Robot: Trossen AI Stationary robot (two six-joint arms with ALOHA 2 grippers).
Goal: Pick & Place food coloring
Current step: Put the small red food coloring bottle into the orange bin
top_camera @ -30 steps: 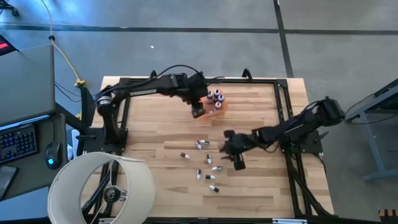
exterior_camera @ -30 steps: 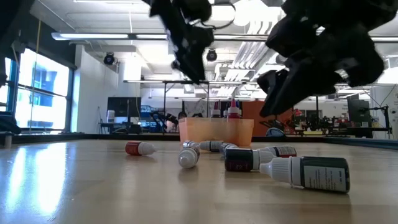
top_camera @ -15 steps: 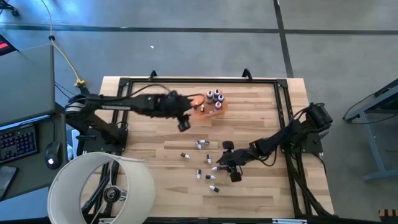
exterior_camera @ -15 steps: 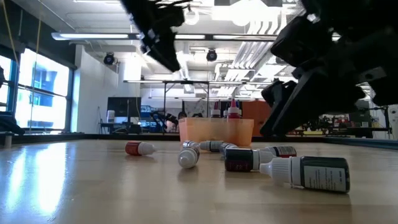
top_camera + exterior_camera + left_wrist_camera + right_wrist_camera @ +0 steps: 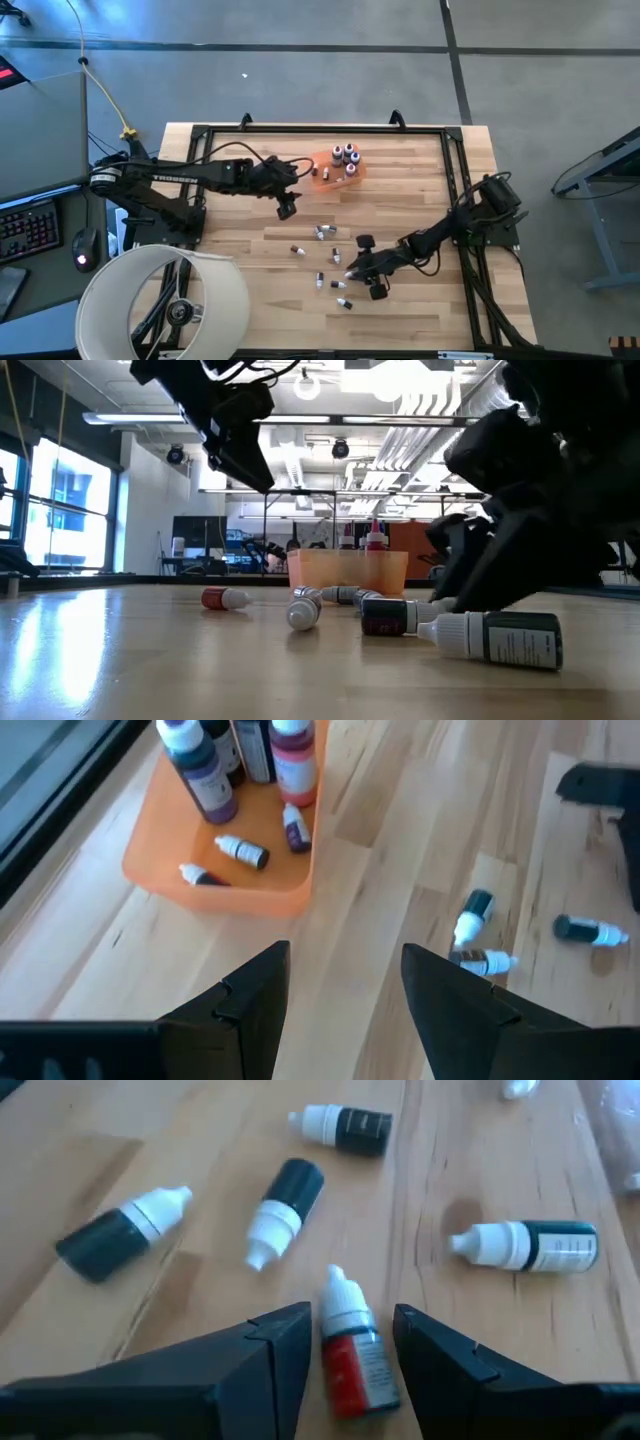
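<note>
step: grasp | right gripper (image 5: 345, 1342) open, straddling the red bottle (image 5: 350, 1360) lying on the table (image 5: 420, 180) (near loose ones) | left gripper (image 5: 345, 982) open, empty | you close squarely on the body

Two dark fingers of the left gripper (image 5: 340, 1005) are seen spread apart over a light wooden table (image 5: 400, 840). An orange rectangular plastic tray (image 5: 250, 885) is filled with small white-capped bottles (image 5: 243, 852), and three more such bottles (image 5: 470, 915) are scattered nearby.
</note>
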